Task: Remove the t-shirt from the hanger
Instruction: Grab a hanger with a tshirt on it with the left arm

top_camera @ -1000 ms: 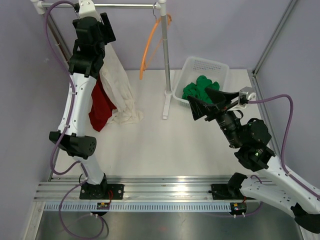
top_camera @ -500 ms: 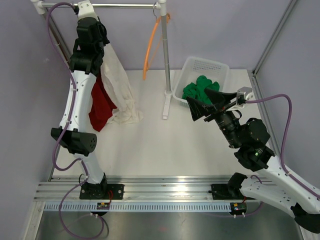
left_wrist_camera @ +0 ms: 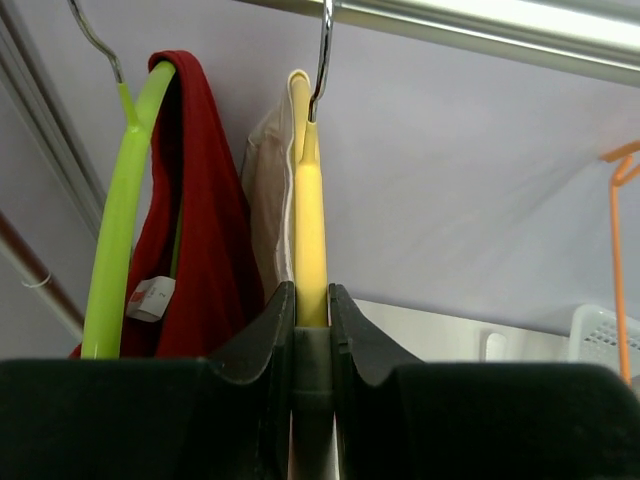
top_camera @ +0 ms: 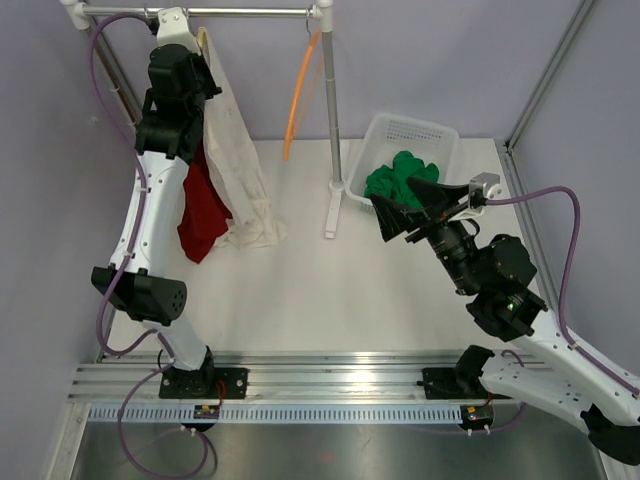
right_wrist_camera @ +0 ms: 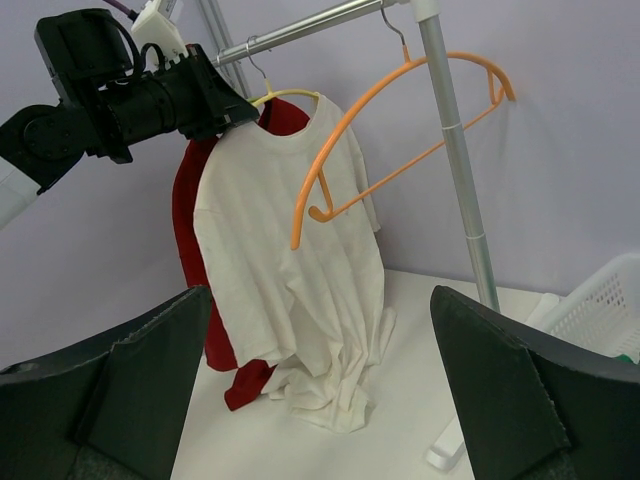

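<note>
Item: white t-shirt (right_wrist_camera: 290, 270), draped on the yellow hanger (left_wrist_camera: 308, 200), which hooks over the rail (left_wrist_camera: 480, 20) beside a red shirt (left_wrist_camera: 205, 220) on a green hanger (left_wrist_camera: 115, 230). My left gripper (left_wrist_camera: 311, 297): jaws narrow, pinched onto the yellow hanger just below its hook. My right gripper (right_wrist_camera: 325, 375): jaws wide, holding nothing, well apart from the rail. Progress, as I judge it: hanger gripped only; pulling the shirt off is all left to do.

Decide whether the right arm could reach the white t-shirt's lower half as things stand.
Probably yes: the right gripper stands open, facing the white t-shirt. Only the empty orange hanger hangs between them, higher up.
</note>
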You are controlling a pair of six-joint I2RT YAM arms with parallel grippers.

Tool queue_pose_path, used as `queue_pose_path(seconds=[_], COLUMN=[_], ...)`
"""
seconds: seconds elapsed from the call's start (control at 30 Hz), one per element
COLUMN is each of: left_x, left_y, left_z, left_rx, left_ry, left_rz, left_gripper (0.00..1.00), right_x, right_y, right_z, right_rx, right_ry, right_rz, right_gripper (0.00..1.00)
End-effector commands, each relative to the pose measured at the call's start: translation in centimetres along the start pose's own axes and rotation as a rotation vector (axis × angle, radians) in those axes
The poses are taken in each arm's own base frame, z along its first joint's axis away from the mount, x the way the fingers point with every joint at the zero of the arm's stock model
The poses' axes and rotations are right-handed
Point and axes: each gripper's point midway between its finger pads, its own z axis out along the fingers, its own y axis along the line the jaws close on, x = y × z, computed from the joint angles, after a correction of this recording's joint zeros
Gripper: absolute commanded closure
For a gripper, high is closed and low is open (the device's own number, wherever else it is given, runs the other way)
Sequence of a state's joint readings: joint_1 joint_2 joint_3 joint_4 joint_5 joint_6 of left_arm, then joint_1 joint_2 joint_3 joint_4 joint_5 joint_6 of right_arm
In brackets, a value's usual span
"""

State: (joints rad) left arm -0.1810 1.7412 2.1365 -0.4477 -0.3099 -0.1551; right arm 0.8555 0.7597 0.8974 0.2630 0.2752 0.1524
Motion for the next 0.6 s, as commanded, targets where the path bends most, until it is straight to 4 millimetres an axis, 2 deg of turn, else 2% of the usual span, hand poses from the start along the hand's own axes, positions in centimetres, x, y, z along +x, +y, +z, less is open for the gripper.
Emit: queue_pose_path(seconds=[0.0, 0.17, 0.23, 0.27, 0.33, 0.4, 0.47, 0.5, 0.57], left_x=[-6.2, -7.0, -6.7, -7.6, -7.2, -7.7, -7.2, -7.9, -7.5], left_y=[-1.7, -3.3, -3.6, -3.8, -3.9, -3.9, -3.8, -3.9, -4.0], left_z=[-3.0, -4.5, -4.8, -5.6, -5.8, -6.6, -6.8, -7.7, -8.0], left_rx=[0.121, 0.184, 0.201, 0.219, 0.222, 0.234, 0.235, 0.255, 0.269], left_ry=[-0.187, -0.222, -0.221, -0.248, -0.239, -0.252, -0.246, -0.266, -0.268], left_rz=[-0.043, -0.034, -0.035, -0.044, -0.043, -0.049, -0.052, -0.056, -0.066], left_gripper=[1.00, 1.00, 1.00, 1.00, 1.00, 1.00, 1.00, 1.00, 1.00], right_x=[-1.3, -1.4, -1.5, -1.6, -1.5, -1.5, -1.5, -1.4, -1.5], right_y=[0.4, 0.4, 0.4, 0.5, 0.4, 0.5, 0.5, 0.5, 0.5], right_z=[0.0, -0.3, -0.4, -0.4, -0.5, -0.5, -0.5, -0.5, -0.4], right_rx=[-0.017, -0.022, -0.022, -0.025, -0.025, -0.028, -0.028, -0.030, -0.030], right_ry=[-0.031, -0.031, -0.032, -0.034, -0.031, -0.032, -0.029, -0.027, -0.027], right_rz=[-0.007, -0.005, -0.006, -0.004, -0.005, -0.003, -0.006, -0.009, -0.011], right_gripper=[0.00, 0.01, 0.01, 0.01, 0.00, 0.01, 0.00, 0.01, 0.01])
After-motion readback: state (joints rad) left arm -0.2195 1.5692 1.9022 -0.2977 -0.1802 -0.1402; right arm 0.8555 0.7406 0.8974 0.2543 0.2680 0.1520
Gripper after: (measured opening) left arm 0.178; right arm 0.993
